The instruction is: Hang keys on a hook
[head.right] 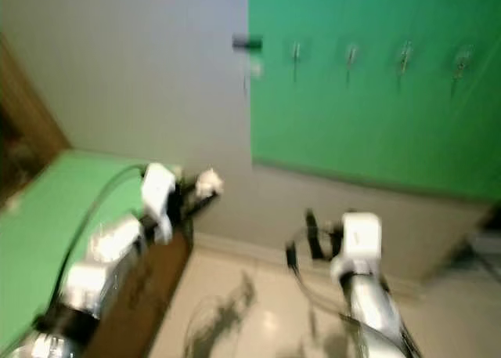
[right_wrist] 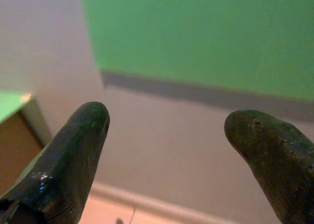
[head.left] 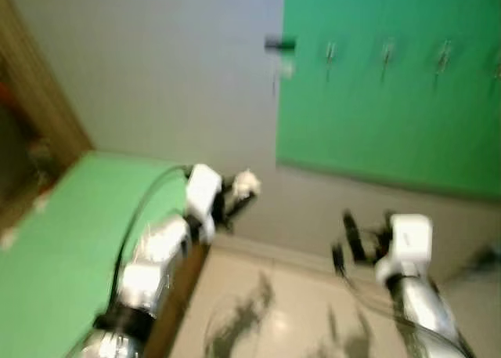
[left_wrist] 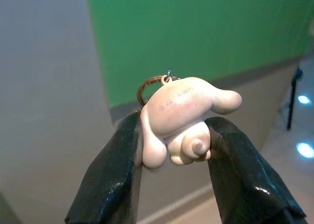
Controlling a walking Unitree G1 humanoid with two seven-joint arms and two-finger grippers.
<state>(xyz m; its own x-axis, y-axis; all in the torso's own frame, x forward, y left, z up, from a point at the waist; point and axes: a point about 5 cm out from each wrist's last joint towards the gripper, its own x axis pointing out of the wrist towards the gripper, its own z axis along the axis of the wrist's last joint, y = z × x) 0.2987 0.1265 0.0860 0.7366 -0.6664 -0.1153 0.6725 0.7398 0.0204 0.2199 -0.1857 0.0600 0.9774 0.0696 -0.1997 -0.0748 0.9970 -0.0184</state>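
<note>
— Grey wall [head.left: 156, 68] and a green board [head.left: 391, 99] on it fill the background of the left eye view, yes?

— Yes, and the picture is blurred. A row of small hooks [head.left: 385, 56] stands near the top of the board. On the left is a desk [head.left: 55, 248] with a green top. Below is a pale floor [head.left: 266, 319].

— Where are the arms?

— Left end effector [head.left: 239, 193] is raised over the corner of the desk, with a white charm [head.left: 247, 182] at its tip. Right end effector [head.left: 348, 244] is raised in front of the wall, under the board.

— And the right eye view?

— Same scene. A dark thing [head.right: 246, 42] sticks out at the top left corner of the board; I cannot tell what it is.

— What shows the left wrist view?

— Two black fingers [left_wrist: 115, 175] are clenched on the charm, a cream figure. A brown ring [left_wrist: 147, 87] is fixed at its top by a small metal eye. Behind it are the board and the wall, well apart from it.

— And the right wrist view?

— Its fingers [right_wrist: 73, 150] stand wide apart with nothing between them.
</note>
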